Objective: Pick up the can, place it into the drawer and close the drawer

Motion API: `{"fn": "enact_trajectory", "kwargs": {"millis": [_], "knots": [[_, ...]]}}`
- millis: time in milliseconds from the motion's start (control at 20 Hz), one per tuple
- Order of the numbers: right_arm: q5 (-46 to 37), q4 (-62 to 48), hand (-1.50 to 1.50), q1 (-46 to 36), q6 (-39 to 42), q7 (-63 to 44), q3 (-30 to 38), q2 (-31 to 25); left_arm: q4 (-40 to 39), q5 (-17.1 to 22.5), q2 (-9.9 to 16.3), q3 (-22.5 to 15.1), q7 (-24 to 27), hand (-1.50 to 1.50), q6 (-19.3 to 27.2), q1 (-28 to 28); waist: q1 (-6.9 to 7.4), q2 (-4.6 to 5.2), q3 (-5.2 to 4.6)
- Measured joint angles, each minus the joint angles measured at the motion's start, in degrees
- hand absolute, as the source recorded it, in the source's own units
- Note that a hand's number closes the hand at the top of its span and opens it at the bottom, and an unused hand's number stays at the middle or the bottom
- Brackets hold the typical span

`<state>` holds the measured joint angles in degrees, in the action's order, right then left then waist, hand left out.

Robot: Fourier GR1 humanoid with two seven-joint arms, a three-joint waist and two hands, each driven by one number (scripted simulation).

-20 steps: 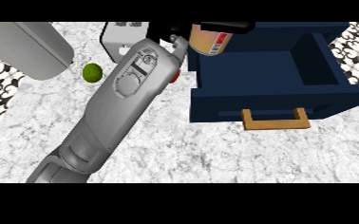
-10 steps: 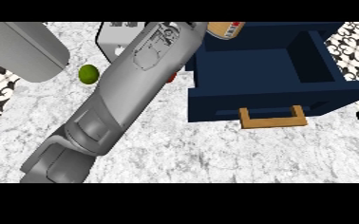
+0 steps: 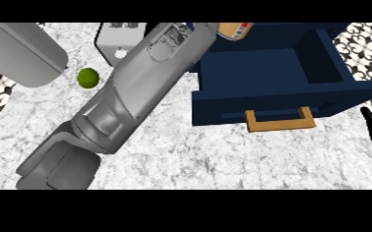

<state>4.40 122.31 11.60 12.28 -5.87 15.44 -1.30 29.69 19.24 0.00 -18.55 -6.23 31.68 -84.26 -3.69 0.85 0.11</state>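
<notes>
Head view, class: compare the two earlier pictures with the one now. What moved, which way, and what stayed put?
The left forearm has stretched further up and to the right, carrying the can from the drawer's left side to over its back rim. The hand itself is now hidden at the top edge. The drawer remains open, its wooden handle untouched, and the lime has not moved on the counter.

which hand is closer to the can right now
The left. Its forearm reaches up to the can at the open drawer's far edge, though the hand itself is hidden. The right hand only shows at the view's right edge, well away from it.
</notes>
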Motion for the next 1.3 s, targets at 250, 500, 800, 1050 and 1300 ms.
{"fn": "enact_trajectory", "kwargs": {"millis": [250, 500, 800, 1050, 1300], "knots": [[0.28, 1.04, -1.50, -1.70, -0.49, -2.25, -0.33, -0.47, -2.35, 3.19, 0.01, -4.04, 1.04, 1.50, 1.37, -0.72, -0.94, 0.11, 0.01], [0.65, 0.20, -1.50, -2.28, -0.23, -1.95, -0.15, -0.73, -4.37, 5.25, 0.00, -7.48, 3.45, 1.50, 3.76, -0.13, -1.70, 0.34, 0.05], [0.07, -1.34, -1.50, -3.67, -0.44, -1.53, -0.43, -0.84, -6.39, 6.96, 0.01, -11.13, 5.49, 1.50, 4.43, 0.60, -2.35, 0.60, 0.06], [0.09, -1.31, -1.50, -5.22, -0.91, -2.31, -0.59, -1.06, -6.64, 8.01, 0.00, -14.45, 6.84, -1.50, 5.76, 1.56, -2.63, 0.62, 0.05], [-0.11, -1.50, -1.50, -6.41, -0.88, -2.85, -0.58, -1.83, -8.14, 9.05, 0.02, -16.14, 7.57, -1.50, 7.68, 1.82, -3.07, 0.81, 0.05]]}}
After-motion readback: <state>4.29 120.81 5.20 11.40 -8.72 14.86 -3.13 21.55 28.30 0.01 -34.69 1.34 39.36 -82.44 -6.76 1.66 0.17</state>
